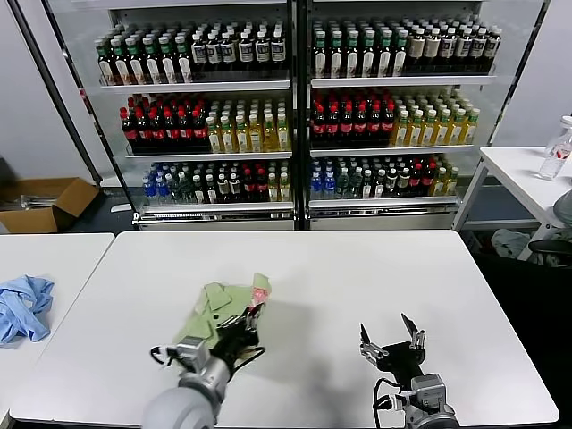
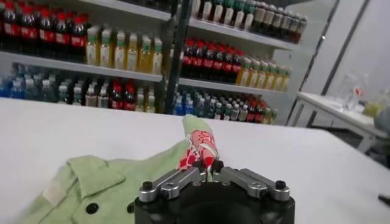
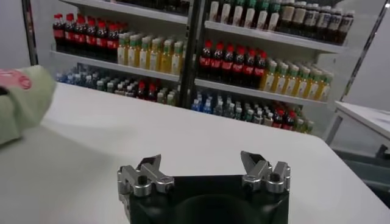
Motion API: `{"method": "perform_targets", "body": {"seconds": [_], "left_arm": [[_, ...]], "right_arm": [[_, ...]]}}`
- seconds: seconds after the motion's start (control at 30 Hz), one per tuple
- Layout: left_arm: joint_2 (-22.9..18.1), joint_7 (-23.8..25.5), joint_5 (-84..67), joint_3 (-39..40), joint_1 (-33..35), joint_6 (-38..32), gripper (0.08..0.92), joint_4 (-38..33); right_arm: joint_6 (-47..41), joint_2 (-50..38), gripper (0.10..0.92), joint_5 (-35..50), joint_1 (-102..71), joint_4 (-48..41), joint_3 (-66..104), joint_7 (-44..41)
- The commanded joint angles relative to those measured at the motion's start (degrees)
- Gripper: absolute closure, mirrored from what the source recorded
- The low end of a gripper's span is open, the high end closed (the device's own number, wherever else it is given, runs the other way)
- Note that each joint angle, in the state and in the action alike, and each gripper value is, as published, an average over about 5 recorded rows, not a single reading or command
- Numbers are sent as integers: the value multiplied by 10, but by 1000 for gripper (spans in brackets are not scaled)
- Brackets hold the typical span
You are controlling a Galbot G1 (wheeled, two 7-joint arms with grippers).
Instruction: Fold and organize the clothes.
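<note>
The light green polo shirt point(image 1: 217, 308) lies crumpled on the white table point(image 1: 357, 277), left of the middle, collar and dark buttons showing. My left gripper point(image 1: 249, 320) is shut on a raised fold of the shirt that carries the red-and-white print point(image 2: 198, 148). In the left wrist view the shirt point(image 2: 103, 182) spreads beside the gripper point(image 2: 207, 166), whose fingertips pinch the printed fabric. My right gripper point(image 1: 390, 338) is open and empty above bare table near the front edge. In the right wrist view the right gripper point(image 3: 201, 163) has its jaws wide apart, and the shirt point(image 3: 24, 100) shows at the left edge.
A light blue cloth garment point(image 1: 24, 306) lies on a second white table at the left. Glass-door coolers full of bottles point(image 1: 295, 107) stand behind the table. A cardboard box point(image 1: 45, 201) sits on the floor at back left. Another white table with a bottle point(image 1: 556, 150) stands at the right.
</note>
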Motion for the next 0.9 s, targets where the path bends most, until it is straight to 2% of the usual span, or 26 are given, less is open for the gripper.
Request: {"method": "perform_targets", "body": {"seconds": [0.03, 0.2, 0.33, 0.4, 0.53, 0.63, 0.73, 0.9], "left_arm": [[-82, -126, -87, 69, -106, -42, 882, 69], [-78, -91, -67, 84, -82, -62, 762, 49], [-42, -16, 40, 75, -53, -94, 650, 15], [-12, 24, 116, 47, -40, -122, 580, 7], [45, 83, 239, -68, -19, -194, 459, 23], [74, 92, 242, -140, -3, -198, 364, 26], [89, 91, 226, -179, 17, -192, 269, 17], [73, 91, 227, -173, 42, -196, 187, 22]], "right_arm": [[-1, -8, 203, 5, 7, -2, 7, -1], [-4, -15, 202, 16, 31, -9, 12, -3], [-14, -14, 203, 54, 72, -25, -5, 1], [-23, -9, 203, 87, 99, -38, -25, 6], [-45, 12, 202, 167, 159, -78, -86, 24], [-59, 35, 203, 215, 207, -125, -139, 44], [-63, 54, 203, 234, 236, -165, -177, 57], [-64, 73, 202, 248, 256, -213, -208, 69]]}}
